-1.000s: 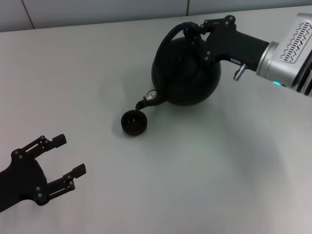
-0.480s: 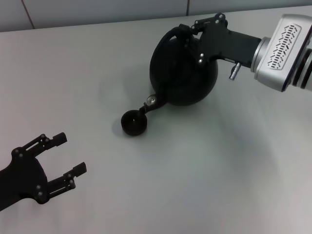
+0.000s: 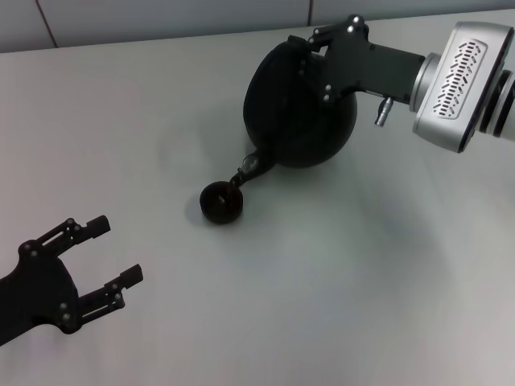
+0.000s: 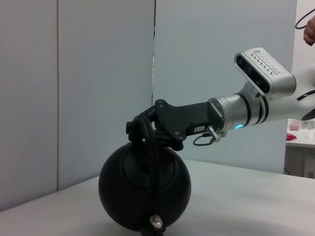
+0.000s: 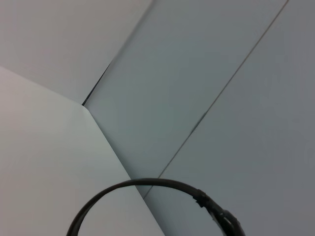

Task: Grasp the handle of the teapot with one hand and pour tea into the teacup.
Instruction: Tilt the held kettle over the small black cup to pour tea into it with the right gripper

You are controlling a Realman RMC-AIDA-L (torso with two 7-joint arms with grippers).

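I have the right gripper clamped on the handle of the teapot, its black fingers closed around the arched loop near the far edge of the table, right of centre. In the left wrist view the same grip shows side-on: the gripper comes in from the right arm and wraps the handle above the round black body. The pot is tipped forward, spout pointing down toward the teacup. The spout's tip sits just over the cup's far rim; I cannot tell whether it touches or whether any tea is running.

The teacup stands upright on the table, nearer the middle, just in front of the teapot on the near-left side.

My right wrist camera only gives me a thin arc of the handle against the wall.

The left gripper hangs over the near left corner of the table, well apart from the cup, fingers spread wide with nothing between them.
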